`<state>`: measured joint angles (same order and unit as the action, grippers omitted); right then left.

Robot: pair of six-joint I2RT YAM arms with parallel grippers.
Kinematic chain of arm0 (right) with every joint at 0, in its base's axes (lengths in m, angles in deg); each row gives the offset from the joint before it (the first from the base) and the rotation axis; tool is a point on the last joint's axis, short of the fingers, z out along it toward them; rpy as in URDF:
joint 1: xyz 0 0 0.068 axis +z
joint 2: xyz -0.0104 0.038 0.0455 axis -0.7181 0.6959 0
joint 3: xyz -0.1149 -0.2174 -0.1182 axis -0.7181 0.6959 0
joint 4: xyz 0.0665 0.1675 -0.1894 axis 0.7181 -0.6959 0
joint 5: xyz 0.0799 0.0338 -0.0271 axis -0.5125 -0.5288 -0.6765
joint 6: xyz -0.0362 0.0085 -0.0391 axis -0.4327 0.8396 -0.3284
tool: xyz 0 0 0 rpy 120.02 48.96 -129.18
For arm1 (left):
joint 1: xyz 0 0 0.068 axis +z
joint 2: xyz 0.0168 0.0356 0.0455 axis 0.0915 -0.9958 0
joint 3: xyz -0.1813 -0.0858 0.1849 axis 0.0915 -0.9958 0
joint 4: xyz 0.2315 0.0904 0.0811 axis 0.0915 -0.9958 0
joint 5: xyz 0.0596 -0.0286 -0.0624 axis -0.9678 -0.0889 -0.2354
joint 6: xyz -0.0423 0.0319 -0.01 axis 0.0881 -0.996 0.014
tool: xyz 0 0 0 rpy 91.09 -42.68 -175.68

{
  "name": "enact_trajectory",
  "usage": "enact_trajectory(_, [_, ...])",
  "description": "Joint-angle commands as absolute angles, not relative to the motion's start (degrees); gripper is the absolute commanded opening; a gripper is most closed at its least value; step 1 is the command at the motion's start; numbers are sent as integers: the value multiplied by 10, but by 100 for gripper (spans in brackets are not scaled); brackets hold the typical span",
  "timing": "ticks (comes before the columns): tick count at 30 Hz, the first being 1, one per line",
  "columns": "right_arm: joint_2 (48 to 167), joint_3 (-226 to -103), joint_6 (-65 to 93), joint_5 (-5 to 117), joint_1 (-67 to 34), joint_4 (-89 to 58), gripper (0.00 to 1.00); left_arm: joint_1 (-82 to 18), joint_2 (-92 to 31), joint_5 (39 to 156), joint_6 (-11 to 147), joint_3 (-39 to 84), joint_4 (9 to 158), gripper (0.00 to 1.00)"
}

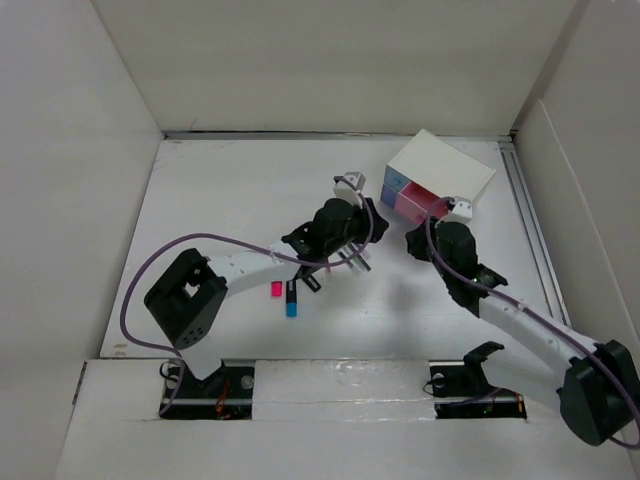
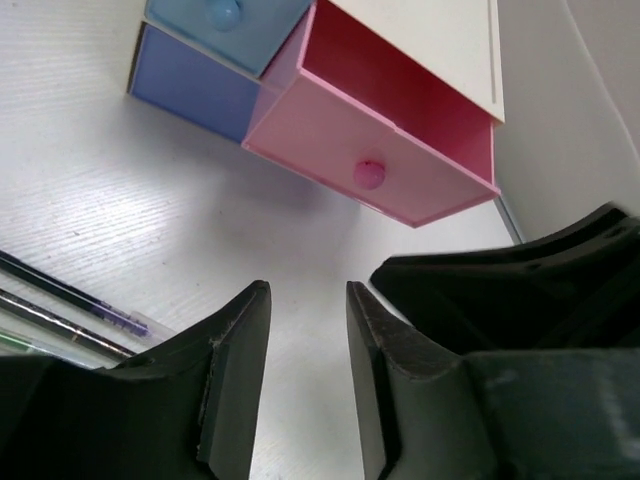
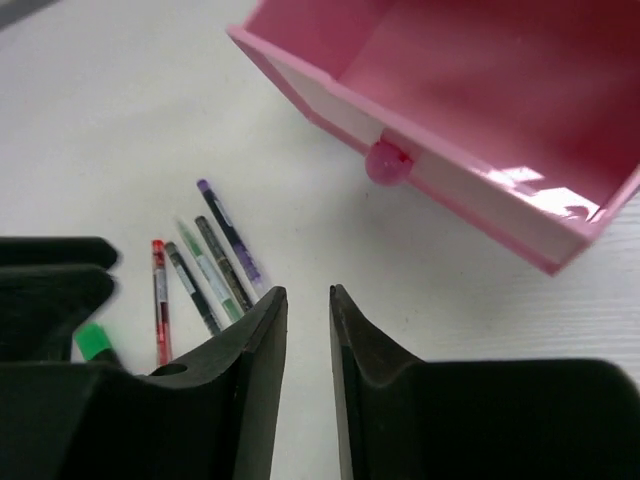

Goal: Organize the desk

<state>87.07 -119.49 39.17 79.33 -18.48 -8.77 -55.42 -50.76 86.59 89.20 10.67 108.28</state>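
The desk (image 1: 230, 200) is a white tabletop walled by white panels. A small white drawer box (image 1: 440, 165) stands at its back right, with its pink drawer (image 2: 370, 130) pulled open and empty; the drawer also shows in the right wrist view (image 3: 480, 90). Several pens (image 1: 356, 263) lie on the desk in front of it, seen too in the wrist views (image 2: 70, 310) (image 3: 210, 265). My left gripper (image 2: 308, 290) is slightly open and empty, well above the desk, facing the pink drawer. My right gripper (image 3: 308, 292) is narrowly open and empty, just before the drawer's front.
A small pink item (image 1: 277, 289) and a blue one (image 1: 292, 308) lie near the left forearm. A green-tipped item (image 3: 92, 342) sits by the pens. The two grippers (image 1: 375, 215) (image 1: 415, 240) are close together. Blue drawers (image 2: 215, 20) are shut.
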Motion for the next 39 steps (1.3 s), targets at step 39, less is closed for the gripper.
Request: enact_trajectory(39, [819, -1281, 293, 663, -513, -79, 37, -649, -673, 682, 860, 397, 923, 34])
